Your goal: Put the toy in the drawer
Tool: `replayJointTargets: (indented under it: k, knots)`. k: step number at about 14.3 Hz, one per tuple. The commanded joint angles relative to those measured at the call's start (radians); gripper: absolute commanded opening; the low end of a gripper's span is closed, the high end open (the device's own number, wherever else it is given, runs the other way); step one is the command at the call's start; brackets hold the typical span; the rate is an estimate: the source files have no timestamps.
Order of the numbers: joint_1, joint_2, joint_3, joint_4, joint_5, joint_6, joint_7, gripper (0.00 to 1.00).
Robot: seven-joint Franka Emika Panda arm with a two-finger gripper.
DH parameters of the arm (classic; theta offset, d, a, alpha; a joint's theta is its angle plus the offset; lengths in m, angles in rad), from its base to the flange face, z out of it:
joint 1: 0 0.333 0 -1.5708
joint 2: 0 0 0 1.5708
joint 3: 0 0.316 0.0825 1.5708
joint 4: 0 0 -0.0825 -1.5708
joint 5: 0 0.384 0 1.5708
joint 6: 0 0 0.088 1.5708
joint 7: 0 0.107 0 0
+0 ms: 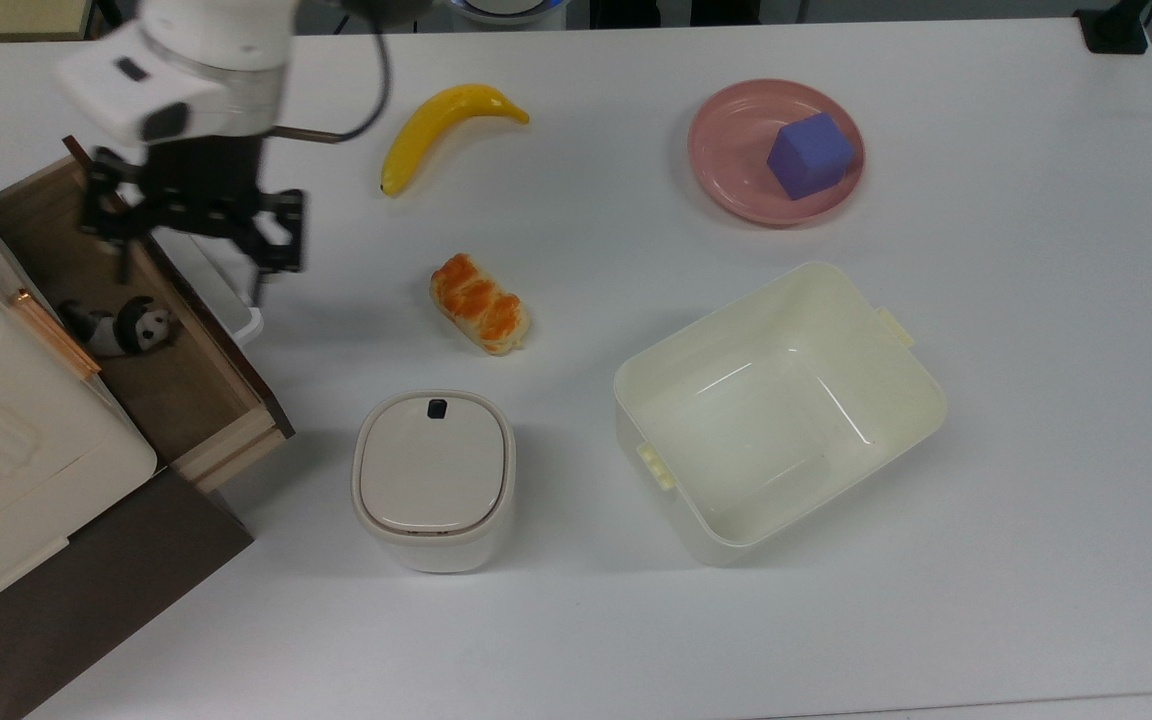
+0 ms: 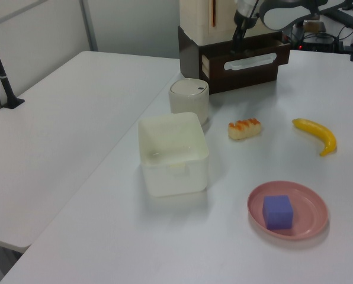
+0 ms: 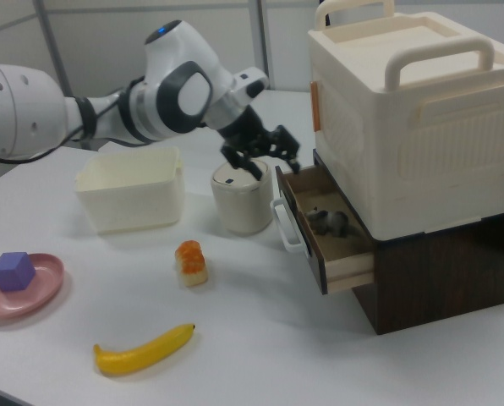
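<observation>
The toy [image 1: 121,328], a small black-and-white panda, lies on the brown bottom of the open drawer [image 1: 181,395], close under the cream box. In the right view the toy [image 3: 330,222] rests inside the drawer [image 3: 347,258]. My gripper [image 1: 191,275] hangs open and holds nothing, above the drawer's front panel and white handle [image 1: 239,300], to the top view's right of the toy. The right view has the gripper [image 3: 260,159] above the drawer's front edge. In the left view the gripper [image 2: 237,42] sits over the drawer front [image 2: 241,62].
On the white table lie a banana [image 1: 441,125] and a glazed bread loaf [image 1: 481,303]. A purple cube [image 1: 809,153] sits on a pink plate [image 1: 726,170]. A cream bin [image 1: 776,410] and a lidded white container [image 1: 433,478] stand nearby. A cream box [image 3: 404,110] tops the cabinet.
</observation>
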Motion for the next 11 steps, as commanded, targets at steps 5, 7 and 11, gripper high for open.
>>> replayJointTargets:
  k: [5, 7, 11]
  knots:
    - [0.150, -0.163, 0.020, -0.027, 0.230, -0.384, 0.031, 1.00]
    - [0.190, -0.188, 0.017, -0.026, 0.245, -0.484, 0.051, 1.00]
    - [0.213, -0.234, 0.011, -0.026, 0.320, -0.576, 0.123, 1.00]
